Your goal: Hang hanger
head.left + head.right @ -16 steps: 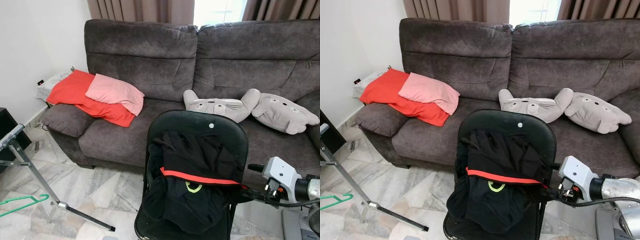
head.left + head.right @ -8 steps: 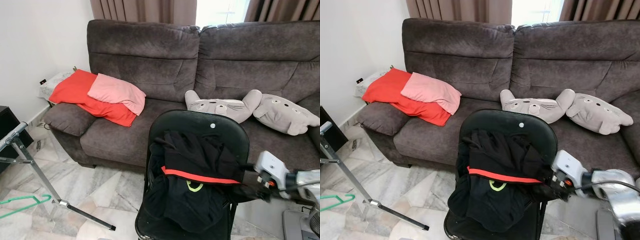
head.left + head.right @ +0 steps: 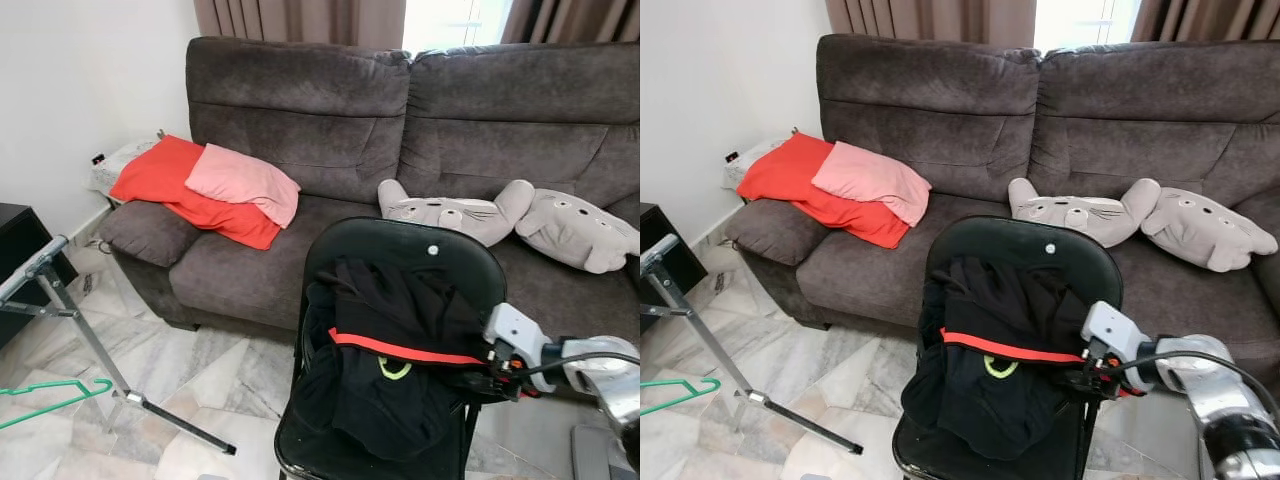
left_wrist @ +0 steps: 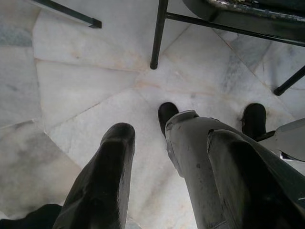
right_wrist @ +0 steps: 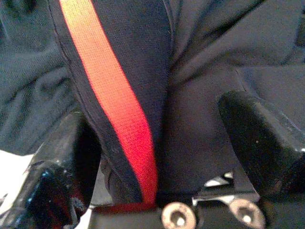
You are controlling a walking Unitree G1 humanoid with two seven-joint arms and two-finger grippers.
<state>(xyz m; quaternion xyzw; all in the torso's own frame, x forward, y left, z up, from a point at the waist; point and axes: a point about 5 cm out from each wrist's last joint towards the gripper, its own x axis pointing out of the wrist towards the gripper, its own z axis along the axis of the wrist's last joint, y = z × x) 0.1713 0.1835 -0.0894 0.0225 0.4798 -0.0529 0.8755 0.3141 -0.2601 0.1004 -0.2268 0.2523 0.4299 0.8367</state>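
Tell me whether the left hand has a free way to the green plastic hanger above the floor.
Probably not yet: the left hand hangs by the robot's leg, and the green plastic hanger hangs apart beyond the metal rack leg.

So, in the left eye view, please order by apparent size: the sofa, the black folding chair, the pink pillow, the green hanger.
1. sofa, largest by far
2. black folding chair, though it stands nearer the camera
3. pink pillow
4. green hanger, thin and partly cut off at the picture's edge, so its full size is unsure

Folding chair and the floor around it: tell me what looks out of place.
A black garment with a red stripe is heaped on the black folding chair instead of hung, with the right gripper at its edge. A green hanger hangs above the marble floor beside the metal rack.
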